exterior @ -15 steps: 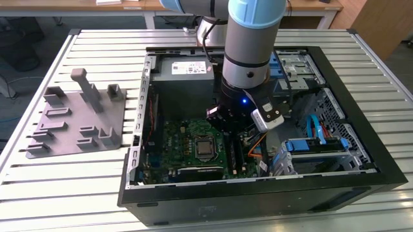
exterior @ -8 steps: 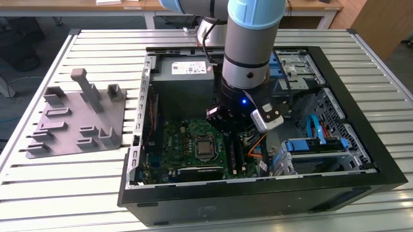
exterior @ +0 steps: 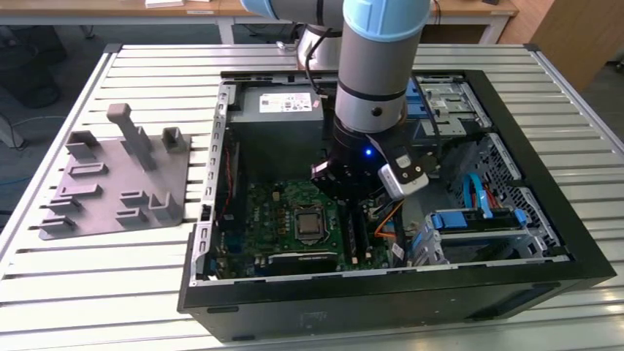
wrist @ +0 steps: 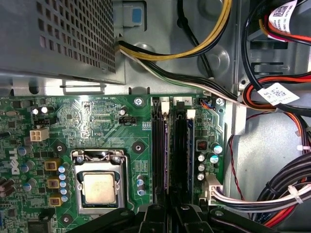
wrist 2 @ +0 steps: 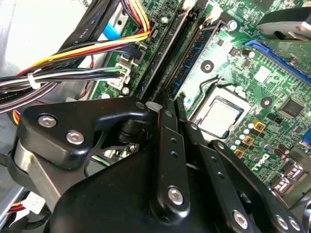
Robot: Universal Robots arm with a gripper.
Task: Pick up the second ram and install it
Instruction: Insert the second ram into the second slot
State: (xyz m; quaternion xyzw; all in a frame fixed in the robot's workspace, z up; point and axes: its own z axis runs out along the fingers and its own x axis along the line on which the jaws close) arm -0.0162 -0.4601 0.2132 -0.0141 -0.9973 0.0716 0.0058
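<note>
A: Arm pose?
B: The Universal Robots arm [exterior: 375,66] comes in from the far side of the desk [exterior: 58,278]. Its last link points almost straight down into the open computer case [exterior: 575,248]. The case lies on its side on the desk.

A: Where's the gripper?
B: The gripper [exterior: 356,194] is low inside the case. It sits over the green motherboard [exterior: 278,212], at the edge toward the exterior view's right, just beside the CPU socket [exterior: 310,224]. In both wrist views the gripper [wrist 2: 173,104] [wrist: 170,206] lines up lengthwise with the long black memory slots [wrist 2: 177,51] [wrist: 171,145], at one end of them and very near the board.

A: Jaws?
B: The jaws are nearly closed. Cannot tell whether they are gripping.

A: Second ram?
B: Cannot tell. Anything thin in line with the slots is edge-on there, and I can't separate it from the slots themselves.

A: Other stuff?
B: The grey holder plate [exterior: 117,183] with its upright pegs lies on the desk at the exterior view's left, well apart from the gripper. A bundle of coloured cables [wrist 2: 73,56] runs past the slot ends. The power supply [exterior: 278,110] sits at the far end of the case.
</note>
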